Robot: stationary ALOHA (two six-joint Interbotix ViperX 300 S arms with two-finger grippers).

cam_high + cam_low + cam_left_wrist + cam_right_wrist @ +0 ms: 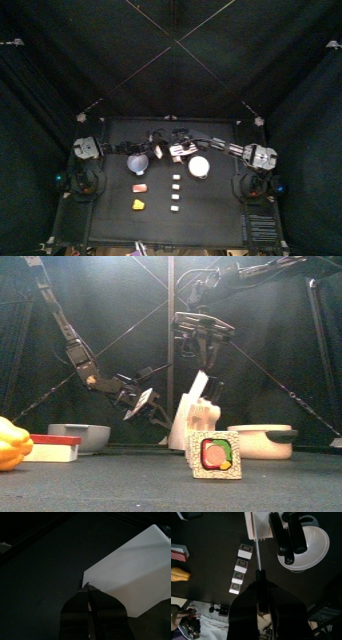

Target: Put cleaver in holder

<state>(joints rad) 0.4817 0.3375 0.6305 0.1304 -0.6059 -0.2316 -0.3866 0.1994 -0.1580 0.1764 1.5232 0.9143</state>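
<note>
The right gripper [203, 364], narrowly closed, holds the flat whitish rectangular cleaver [199, 386] directly above the upright tan-and-white holder [190, 422]; the left gripper [135, 396] is beside that holder.

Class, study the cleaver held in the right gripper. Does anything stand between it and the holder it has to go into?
Nothing visible does. The right gripper holds the cleaver blade-down directly over the holder, its tip at the holder's top. The left gripper is off to the holder's side, not in the path.
</note>
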